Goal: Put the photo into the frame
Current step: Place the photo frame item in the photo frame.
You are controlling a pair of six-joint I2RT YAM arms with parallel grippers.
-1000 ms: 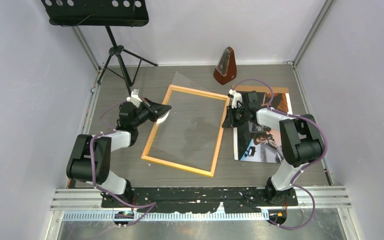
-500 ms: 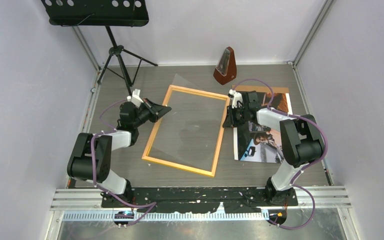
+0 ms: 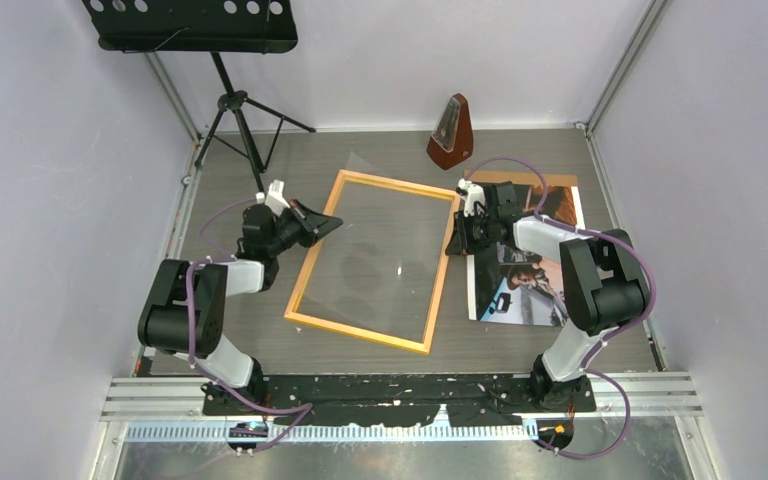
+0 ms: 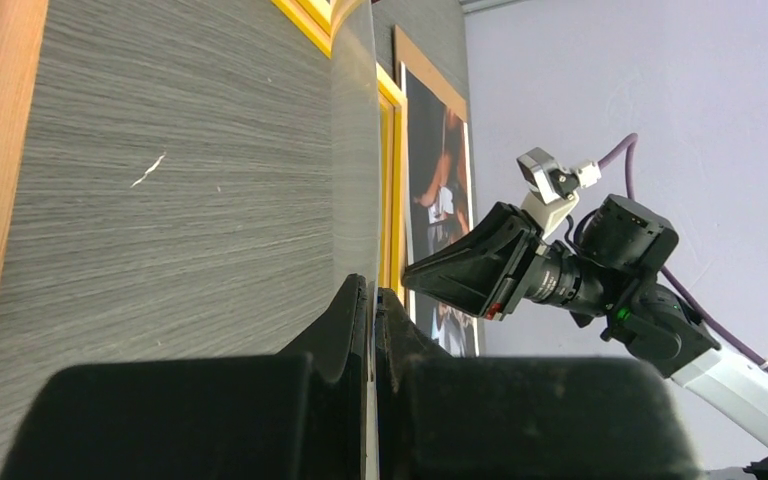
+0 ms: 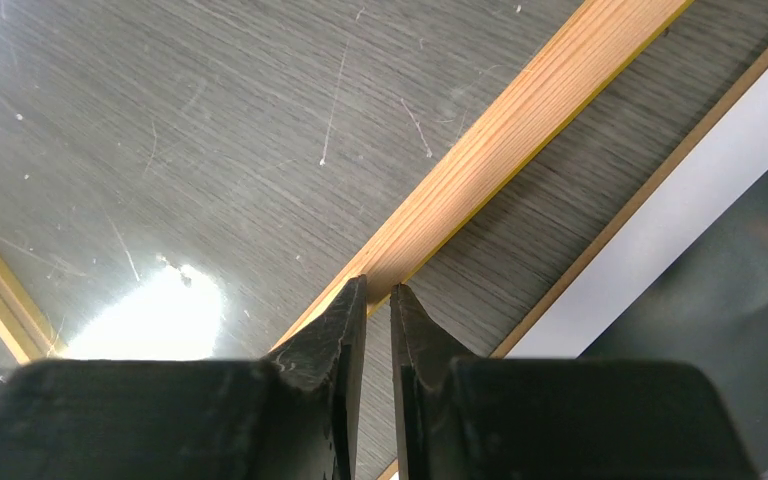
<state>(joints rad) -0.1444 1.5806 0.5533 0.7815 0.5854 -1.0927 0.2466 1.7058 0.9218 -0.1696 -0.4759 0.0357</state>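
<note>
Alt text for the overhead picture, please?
A yellow-orange frame lies on a grey table between two robot arms; the left gripper pinches a clear sheet over it. The photo lies beside it, under the right arm.

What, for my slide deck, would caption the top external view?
Left end effector pinches a clear sheet over the frame; the photo lies beside it.

Pinched-together tool (image 5: 378, 290) over the frame (image 5: 520, 110) strip
</note>
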